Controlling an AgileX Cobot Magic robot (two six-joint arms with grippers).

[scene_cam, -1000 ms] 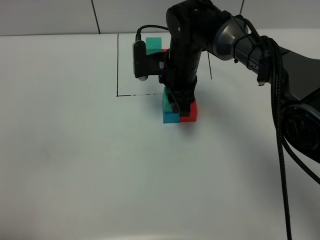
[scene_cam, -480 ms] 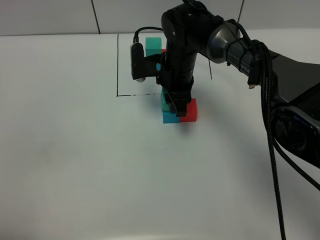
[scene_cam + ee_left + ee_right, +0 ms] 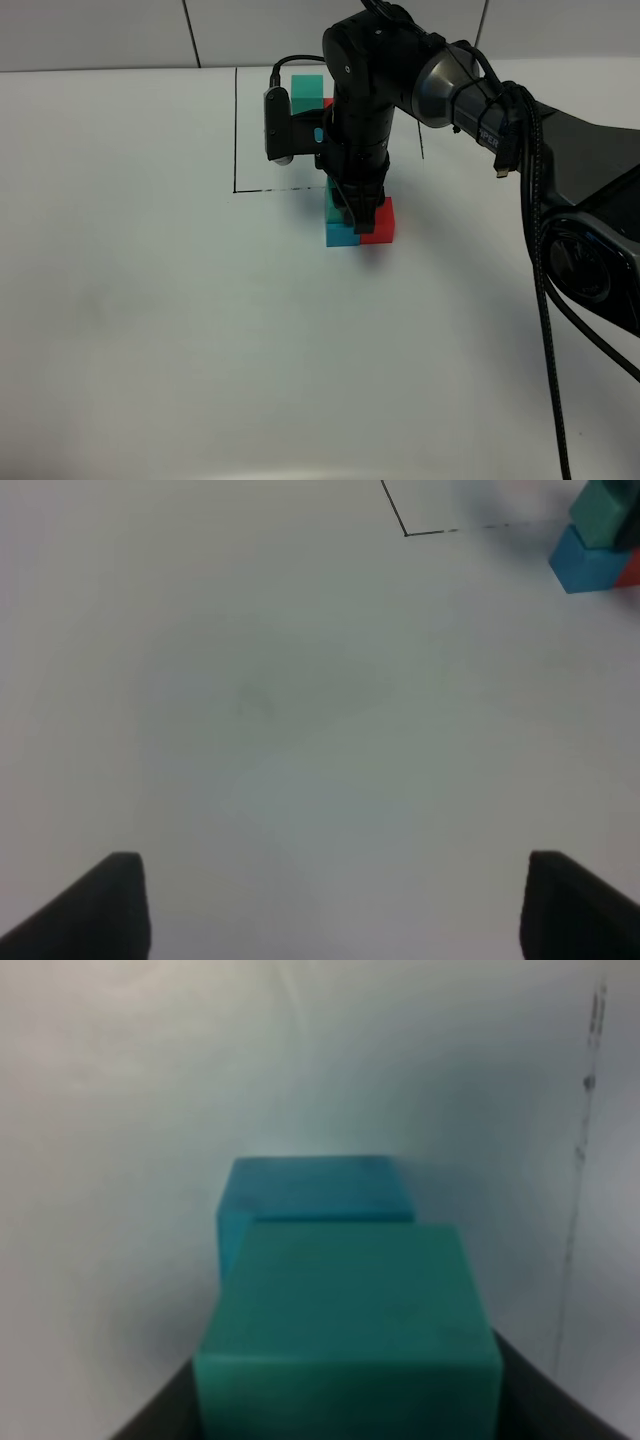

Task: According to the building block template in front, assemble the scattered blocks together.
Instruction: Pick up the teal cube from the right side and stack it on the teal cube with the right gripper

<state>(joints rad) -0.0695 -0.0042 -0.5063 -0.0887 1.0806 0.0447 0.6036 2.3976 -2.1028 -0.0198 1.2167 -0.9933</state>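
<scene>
In front of the template (image 3: 307, 93), my right gripper (image 3: 348, 212), clamped on the green cube (image 3: 345, 1330), has lined it up atop the blue cube (image 3: 340, 236); only letting go remains, I judge.

High camera overlooks the table (image 3: 150, 350); right wrist views the green cube (image 3: 345, 1330) close, left wrist from afar.

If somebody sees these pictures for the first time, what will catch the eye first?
The big black right arm dominates the middle of the table, the right gripper shut on a green cube set upon a blue cube, a red cube alongside. Behind it, a thin black outline frames the template, mostly hidden by the arm.
</scene>
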